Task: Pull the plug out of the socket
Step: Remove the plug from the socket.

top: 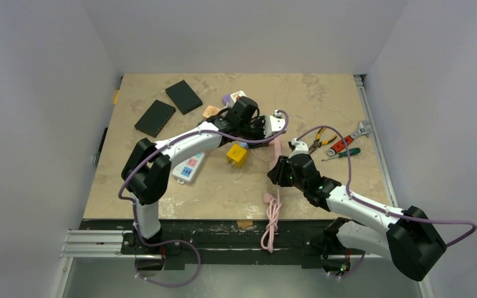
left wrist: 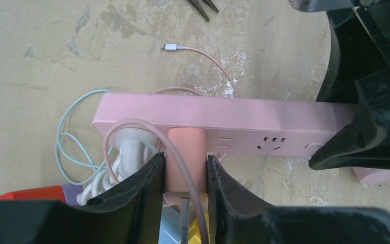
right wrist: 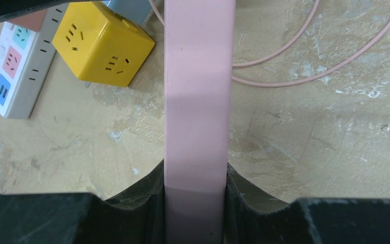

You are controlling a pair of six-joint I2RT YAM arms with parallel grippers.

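Left hand (left wrist: 185,160) gripping pink plug (left wrist: 194,146), plug seated in pink strip (left wrist: 264,114)

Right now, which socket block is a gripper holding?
The long pink plastic power strip; the right gripper clamps it, while the yellow socket cube and white strip lie free.

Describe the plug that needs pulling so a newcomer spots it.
The pink power strip lies mid-table, one end clamped by the right gripper. The plug is the salmon-pink block on its face, pinched by the left gripper, beside a white plug.
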